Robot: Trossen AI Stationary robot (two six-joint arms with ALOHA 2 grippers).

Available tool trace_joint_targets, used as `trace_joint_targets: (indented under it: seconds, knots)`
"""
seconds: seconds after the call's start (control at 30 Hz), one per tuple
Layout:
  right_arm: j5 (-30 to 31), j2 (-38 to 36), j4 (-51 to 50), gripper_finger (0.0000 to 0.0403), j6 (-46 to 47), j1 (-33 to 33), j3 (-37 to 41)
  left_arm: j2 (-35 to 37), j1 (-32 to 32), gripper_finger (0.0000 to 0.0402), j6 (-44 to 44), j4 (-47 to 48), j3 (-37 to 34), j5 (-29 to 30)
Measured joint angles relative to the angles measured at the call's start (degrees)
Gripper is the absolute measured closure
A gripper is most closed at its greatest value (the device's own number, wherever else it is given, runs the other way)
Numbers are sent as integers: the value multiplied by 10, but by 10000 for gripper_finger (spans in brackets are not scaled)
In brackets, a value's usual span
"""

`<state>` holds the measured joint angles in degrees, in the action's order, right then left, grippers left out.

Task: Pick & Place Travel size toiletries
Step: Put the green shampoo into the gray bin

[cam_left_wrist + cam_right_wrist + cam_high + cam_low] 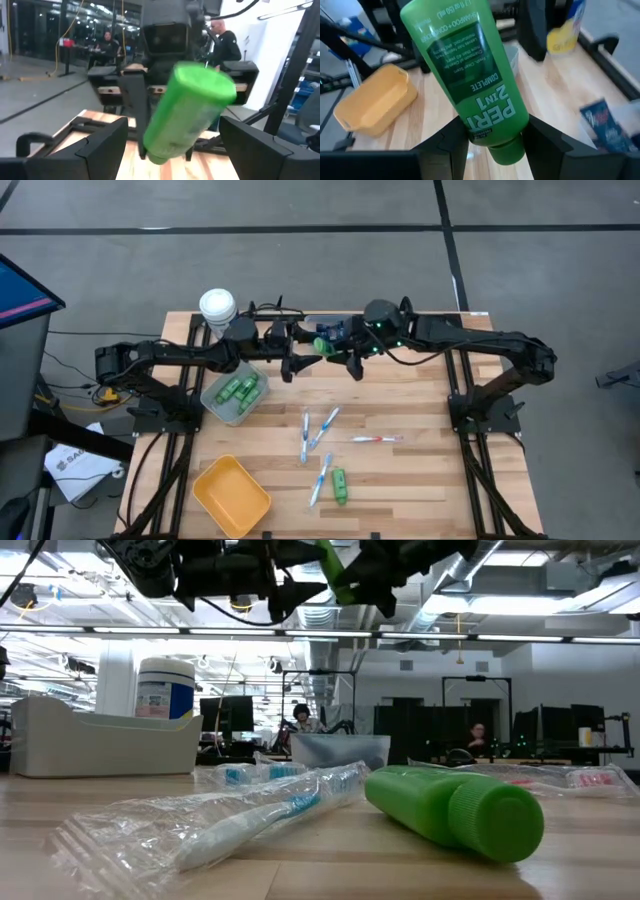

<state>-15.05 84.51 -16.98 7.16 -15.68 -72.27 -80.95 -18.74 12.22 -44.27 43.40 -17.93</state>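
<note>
A bright green bottle point(470, 75) labelled "2in1" is in my right gripper point(495, 127), high above the table's far middle point(322, 345). My left gripper point(172, 137) faces it from the left, open. Its fingers stand on either side of the bottle's free end point(192, 107) without touching it. Another green bottle point(340, 485) lies on its side near the front edge. Wrapped white-blue toothbrushes point(315, 430) and a red-and-white toothbrush point(378, 439) lie flat mid-table. More green bottles point(240, 390) lie in the clear bin. My right gripper pinches the green bottle between its two fingers point(445, 145) at the cap end point(505, 150), coming at a downward slant from the table's right. The bottle's body sticks out beyond the fingertips toward the left gripper. It is lifted clear of the table and tilted point(330, 565).
A clear bin point(215, 405) stands under the left arm, and a yellow bin point(230, 495) sits at the near left corner. A white canister point(218, 308) stands at the far left edge. A blue packet point(600, 120) lies below the right gripper. People sit in the room beyond.
</note>
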Motion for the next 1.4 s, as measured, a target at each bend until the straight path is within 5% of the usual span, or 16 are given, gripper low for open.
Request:
trace_joint_targets:
  seconds: [0.43, 0.77, 1.23, 1.4]
  knots:
    - [0, 7, 44, 250, 15, 8, 0, -5, 10, 92, -33, -49, 9, 30]
    - [0, 7, 57, 244, 30, 19, 0, -53, 10, 96, -25, -47, 59, 0]
    - [1, 7, 65, 244, 37, 17, 0, -36, 10, 239, -34, -44, 57, 2]
    - [1, 7, 66, 238, 34, 18, 0, -36, 10, 249, -33, -44, 57, 5]
